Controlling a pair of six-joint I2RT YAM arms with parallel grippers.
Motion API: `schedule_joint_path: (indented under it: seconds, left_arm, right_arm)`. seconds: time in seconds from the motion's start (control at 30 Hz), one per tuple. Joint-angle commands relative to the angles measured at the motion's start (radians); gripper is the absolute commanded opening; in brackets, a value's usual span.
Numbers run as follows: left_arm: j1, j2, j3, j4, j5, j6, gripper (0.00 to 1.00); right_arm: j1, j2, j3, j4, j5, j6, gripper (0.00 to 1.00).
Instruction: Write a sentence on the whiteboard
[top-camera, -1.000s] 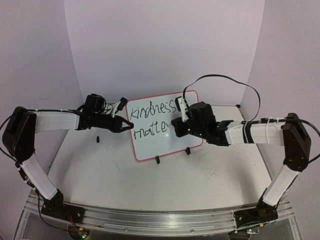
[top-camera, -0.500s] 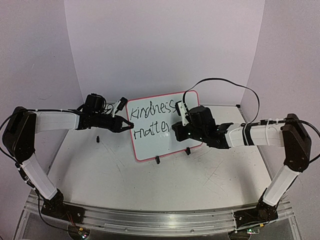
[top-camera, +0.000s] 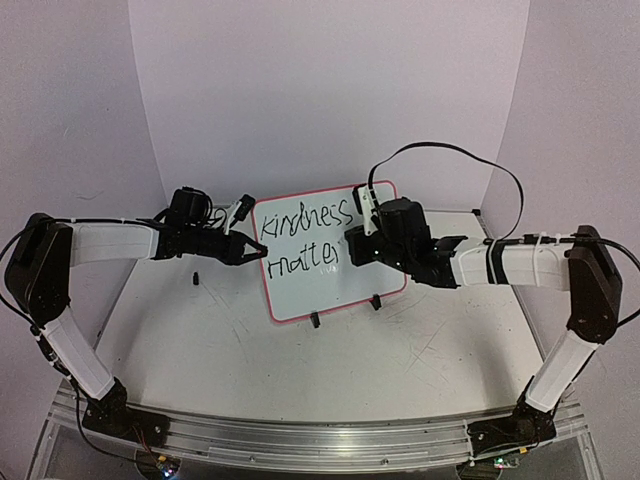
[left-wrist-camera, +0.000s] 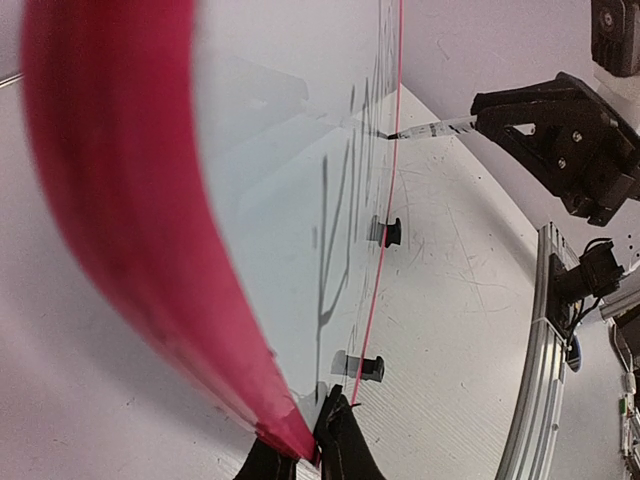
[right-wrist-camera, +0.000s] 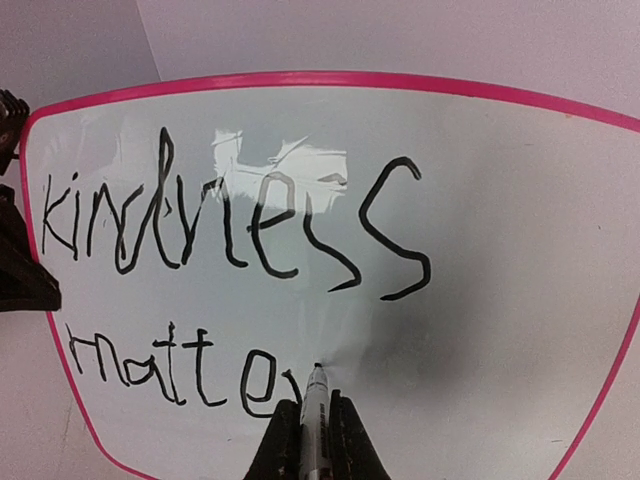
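Standing upright, long side running left-right, the whiteboard (top-camera: 322, 290) is pinched by left claw (top-camera: 262, 252); right claw (top-camera: 354, 245) grips marker (right-wrist-camera: 317, 388).

Whiteboard (top-camera: 318, 290) stands on two black feet (top-camera: 315, 321) on table (top-camera: 330, 360). Lettering (top-camera: 303, 240) reads "Kindness" over "matter". Left gripper (top-camera: 258, 251) pinches the whiteboard's left rim. Right gripper (top-camera: 352, 246) sits at the lettering's right end, with cable (top-camera: 440, 147) looped above.

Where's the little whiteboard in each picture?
Top external: whiteboard in the middle of the picture.
Left wrist: whiteboard fills the left side, seen edge-on, very close.
Right wrist: whiteboard fills nearly the whole picture, facing us.
Shared landmark: the black sentence written on it.
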Motion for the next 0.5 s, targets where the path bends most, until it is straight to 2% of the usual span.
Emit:
schedule_joint_path:
  seconds: [0.0,0.1,0.47]
  left_arm:
    - [0.017,0.008,0.024,-0.016,-0.222,0.089,0.0]
    - [0.016,0.007,0.024,-0.016,-0.221,0.089,0.0]
    - [0.017,0.003,0.024,-0.016,-0.223,0.089,0.0]
  right_arm:
    - [-0.006,0.0,0.024,0.026,0.053,-0.002,0.0]
    - [-0.005,-0.02,0.0,0.04,-0.028,-0.023,0.0]
    - [-0.006,-0.002,-0.012,0.044,-0.006,-0.011,0.0]
